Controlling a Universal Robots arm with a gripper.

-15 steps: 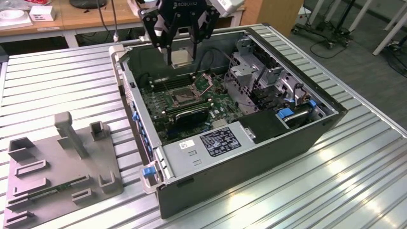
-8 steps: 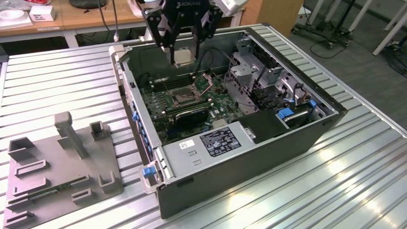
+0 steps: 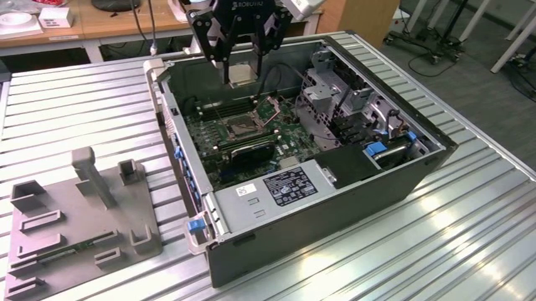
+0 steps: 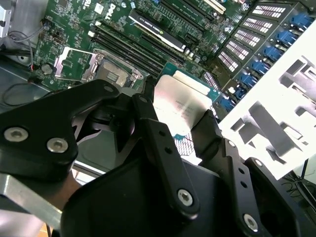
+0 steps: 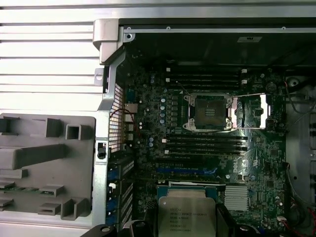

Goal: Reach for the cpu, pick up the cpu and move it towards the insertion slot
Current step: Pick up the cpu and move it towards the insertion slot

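Partly hidden cpu (image 4: 183, 101) in pincer (image 4: 180, 111) — above insertion slot (image 5: 209, 111)

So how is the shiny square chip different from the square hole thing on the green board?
The cpu hangs in the air, gripped by the gripper; the insertion slot sits fixed on the board. The cpu's face is pale silver with lines of lettering; the insertion slot is dark in the middle with a shiny frame. Both are square.

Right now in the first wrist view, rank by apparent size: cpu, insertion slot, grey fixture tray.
1. grey fixture tray, largest though cut off by the frame.
2 and 3. cpu and insertion slot look alike; the cpu in the gripper sits nearer the camera, so no ranking.
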